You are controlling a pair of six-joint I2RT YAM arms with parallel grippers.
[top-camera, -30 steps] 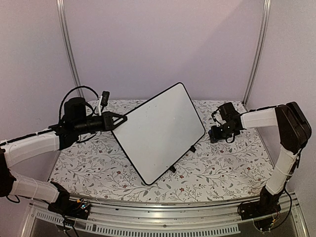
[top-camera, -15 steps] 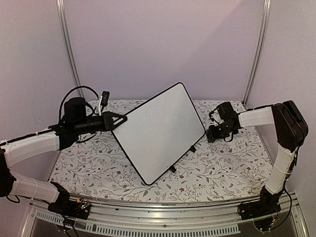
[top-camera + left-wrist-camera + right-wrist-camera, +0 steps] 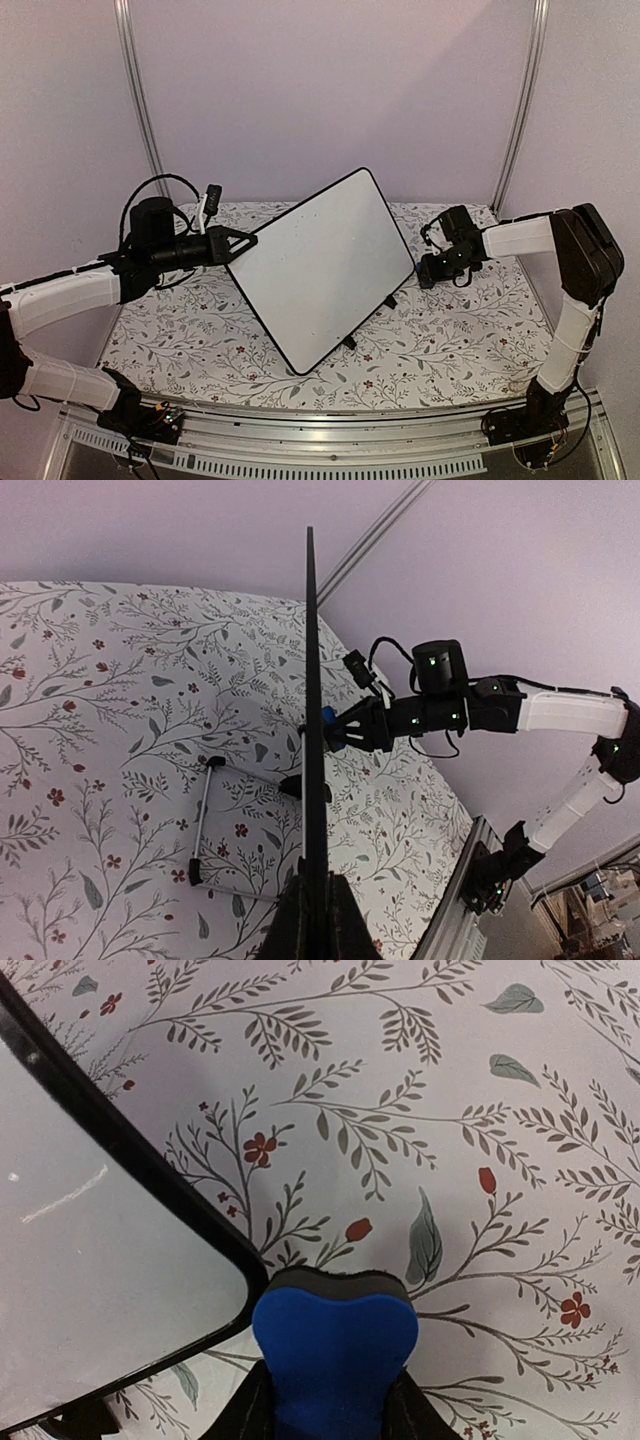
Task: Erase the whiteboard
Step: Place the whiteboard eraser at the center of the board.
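Two holds: left gripper (image 3: pixel 241 241) on whiteboard (image 3: pixel 325 265), right gripper (image 3: pixel 429 271) on eraser (image 3: pixel 335 1345).

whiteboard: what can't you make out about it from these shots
- Top view: any marks on the whiteboard are too faint and small to read.
- Left wrist view: the board is edge-on, so its face is hidden.
- Right wrist view: only one corner with a faint line shows; the frame edges cut off the rest.
- Top view: the stand sits mostly behind the board.

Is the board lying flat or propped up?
Propped up: the board tilts on its stand feet, left gripper clamping its edge.
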